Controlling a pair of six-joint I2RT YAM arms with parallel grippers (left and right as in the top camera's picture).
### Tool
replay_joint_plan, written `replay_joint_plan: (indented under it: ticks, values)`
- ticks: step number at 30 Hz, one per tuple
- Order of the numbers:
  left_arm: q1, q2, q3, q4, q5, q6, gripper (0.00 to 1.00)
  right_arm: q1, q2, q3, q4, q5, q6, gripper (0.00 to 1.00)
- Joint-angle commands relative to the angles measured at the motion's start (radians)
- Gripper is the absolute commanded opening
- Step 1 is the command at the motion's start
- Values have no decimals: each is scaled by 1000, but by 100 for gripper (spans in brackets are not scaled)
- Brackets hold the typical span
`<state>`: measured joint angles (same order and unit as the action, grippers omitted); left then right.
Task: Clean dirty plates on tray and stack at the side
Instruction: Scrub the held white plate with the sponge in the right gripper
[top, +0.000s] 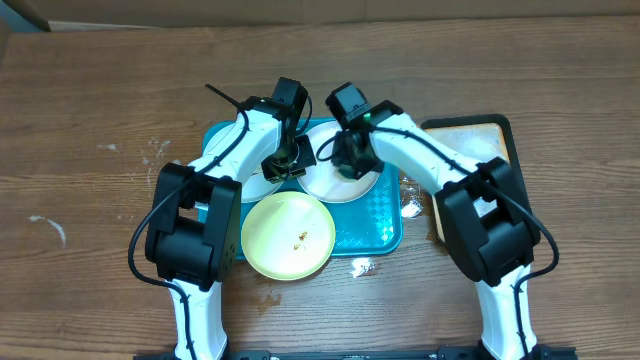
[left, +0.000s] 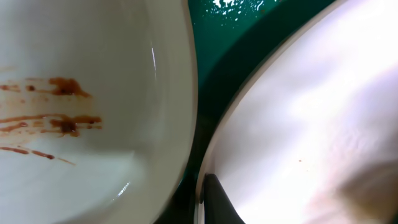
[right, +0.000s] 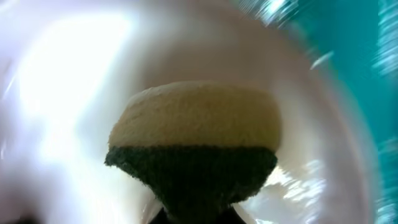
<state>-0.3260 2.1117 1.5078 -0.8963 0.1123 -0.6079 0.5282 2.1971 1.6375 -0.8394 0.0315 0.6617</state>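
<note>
The teal tray (top: 375, 225) holds two white plates; a pale yellow-green plate (top: 285, 225) with a small dark smear overlaps its front edge. The left white plate (left: 93, 155) has red-brown smears and is partly under my left arm in the overhead view (top: 255, 187). My left gripper (top: 285, 165) sits between the white plates. One dark finger (left: 211, 193) lies on the rim of the right white plate (left: 311, 124); the other finger is hidden. My right gripper (right: 199, 214) is shut on a yellow and dark green sponge (right: 199, 124), pressed onto the right white plate (top: 335, 187).
A dark-rimmed beige tray (top: 470, 130) lies at the right, partly under my right arm. Small shiny wet spots lie by the teal tray's right edge (top: 410, 205) and front edge (top: 362, 267). Brown wooden table (top: 90, 120) all around.
</note>
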Motion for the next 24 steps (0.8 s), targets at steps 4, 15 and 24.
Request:
replay_joint_plan:
  ticks: [4,15,24]
  values:
    - [-29,42,-23,-14,-43,-8,4,-58,31,-21,45,91,39,4]
    - [-53,42,-23,-19,-45,-9,4,-48,31,-21,187,-55,100,4]
    - [-54,42,-23,-27,-45,-9,4,-52,31,-21,140,30,109,4]
